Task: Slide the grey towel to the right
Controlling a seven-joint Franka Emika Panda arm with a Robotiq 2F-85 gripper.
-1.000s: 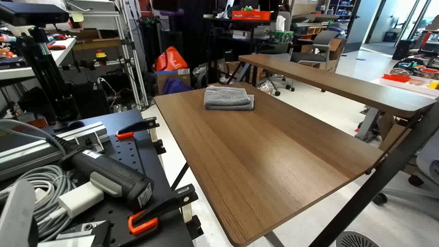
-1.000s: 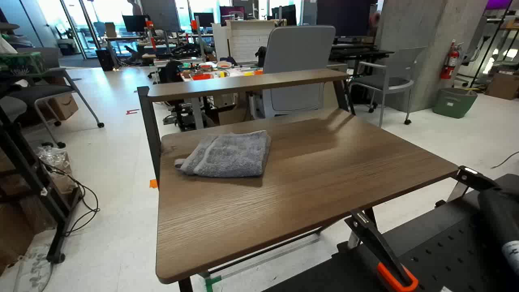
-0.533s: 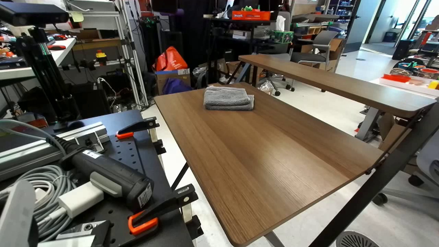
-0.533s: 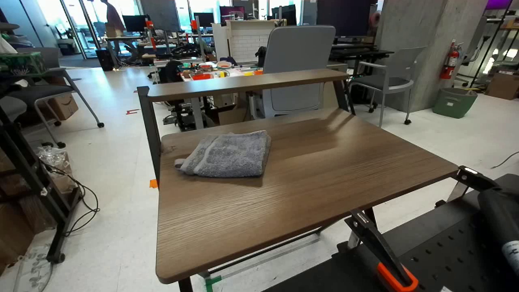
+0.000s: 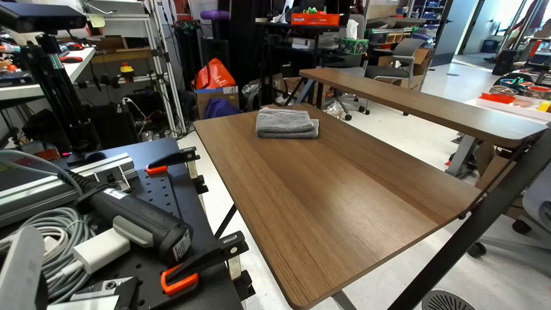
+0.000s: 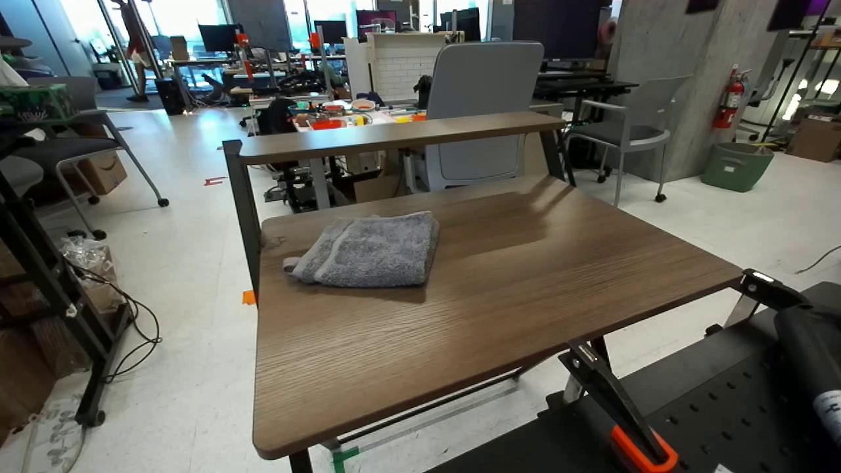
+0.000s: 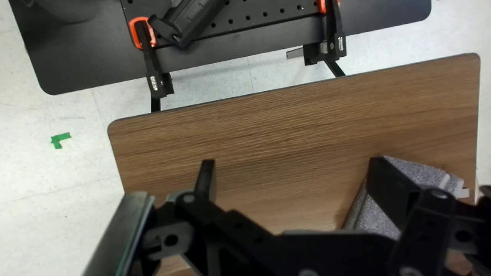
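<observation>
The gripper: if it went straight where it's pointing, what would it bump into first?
The open gripper would probably meet the wooden tabletop, seen between its fingers. One finger hides part of the grey towel, so it might touch that first; depth is unclear.

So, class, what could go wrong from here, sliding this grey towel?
The grey towel is folded: its layers might slip apart. It lies near one end of the table, so a wrong-way push could send it off. In the wrist view, one of the open fingers partly hides it; lowering straight down might crumple it.
</observation>
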